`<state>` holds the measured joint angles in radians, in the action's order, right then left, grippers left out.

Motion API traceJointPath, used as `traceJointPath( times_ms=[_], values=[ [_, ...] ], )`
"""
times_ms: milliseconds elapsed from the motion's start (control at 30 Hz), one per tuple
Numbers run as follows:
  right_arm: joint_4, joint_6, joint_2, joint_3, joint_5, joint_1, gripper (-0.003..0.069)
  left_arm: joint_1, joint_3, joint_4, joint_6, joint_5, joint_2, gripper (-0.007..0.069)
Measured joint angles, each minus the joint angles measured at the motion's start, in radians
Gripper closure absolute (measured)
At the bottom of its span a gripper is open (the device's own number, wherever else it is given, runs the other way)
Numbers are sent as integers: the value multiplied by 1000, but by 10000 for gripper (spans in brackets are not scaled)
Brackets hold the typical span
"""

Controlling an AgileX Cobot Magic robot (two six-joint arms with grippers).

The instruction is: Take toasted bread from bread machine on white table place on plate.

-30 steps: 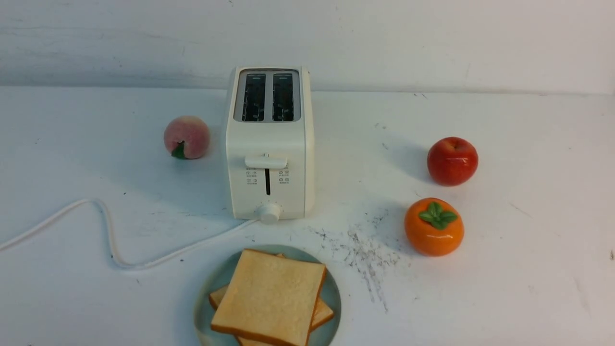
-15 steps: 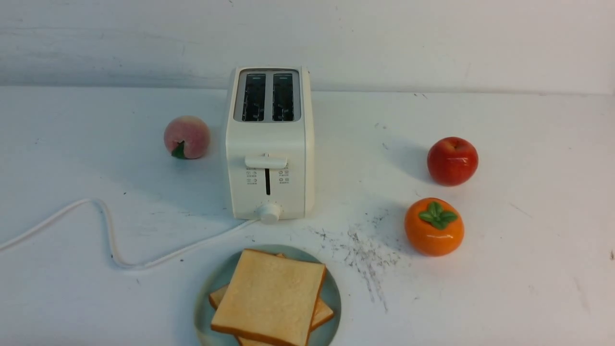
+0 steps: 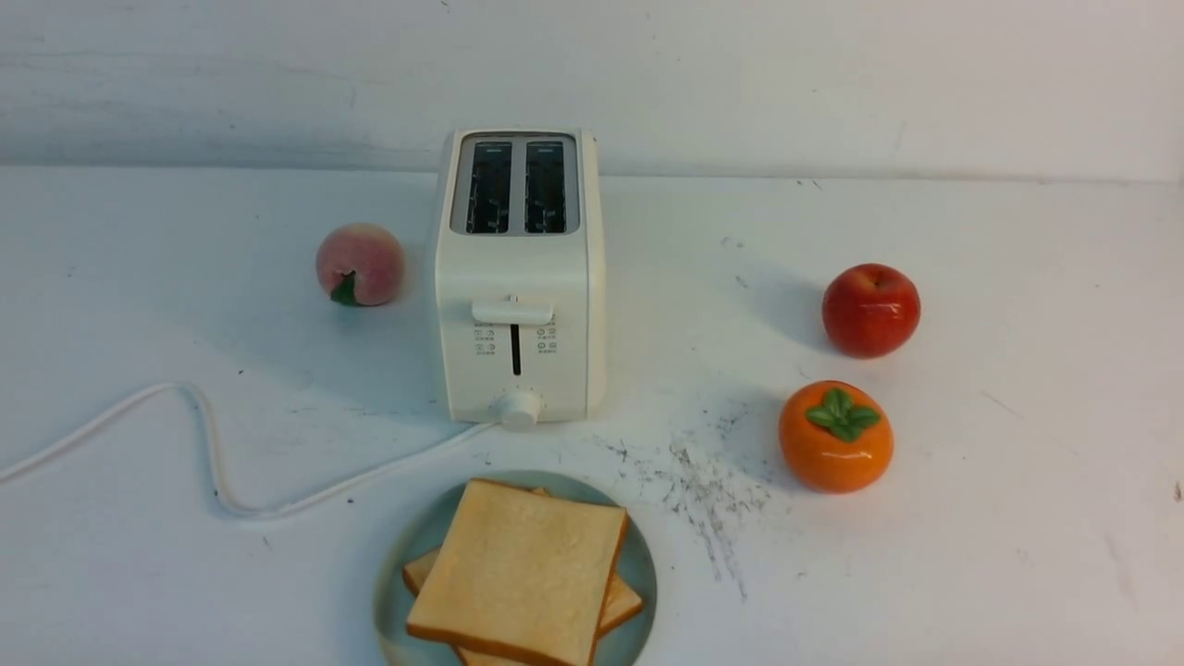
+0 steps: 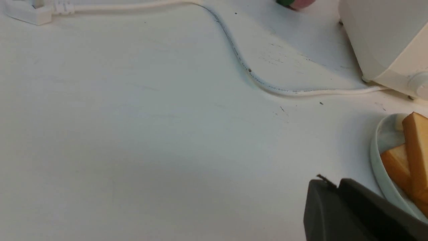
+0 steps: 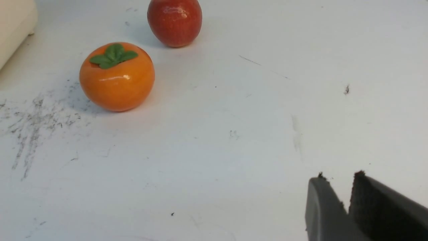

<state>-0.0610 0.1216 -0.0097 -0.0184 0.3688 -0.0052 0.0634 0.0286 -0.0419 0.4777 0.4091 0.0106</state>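
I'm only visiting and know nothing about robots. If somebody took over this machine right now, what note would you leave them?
Left gripper: looks shut, holds nothing, low over the white table beside the plate.
Right gripper: slightly open, empty, over bare table near the orange fruit.
Toasted bread: both slices stacked on the plate, in front of the bread machine.
Done: both slots look empty and the bread is plated.
Left: nothing apparent, except perhaps parking the arms.
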Motion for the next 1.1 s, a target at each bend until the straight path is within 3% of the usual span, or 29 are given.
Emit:
traceJointPath(
  times_ms=[233, 1100],
  values=[
    [1, 0, 0, 0, 0, 0, 514, 49, 0, -11, 0, -4, 0, 569],
    [0, 0, 0, 0, 0, 0, 498, 50, 0, -18, 0, -7, 0, 554]
  ],
)
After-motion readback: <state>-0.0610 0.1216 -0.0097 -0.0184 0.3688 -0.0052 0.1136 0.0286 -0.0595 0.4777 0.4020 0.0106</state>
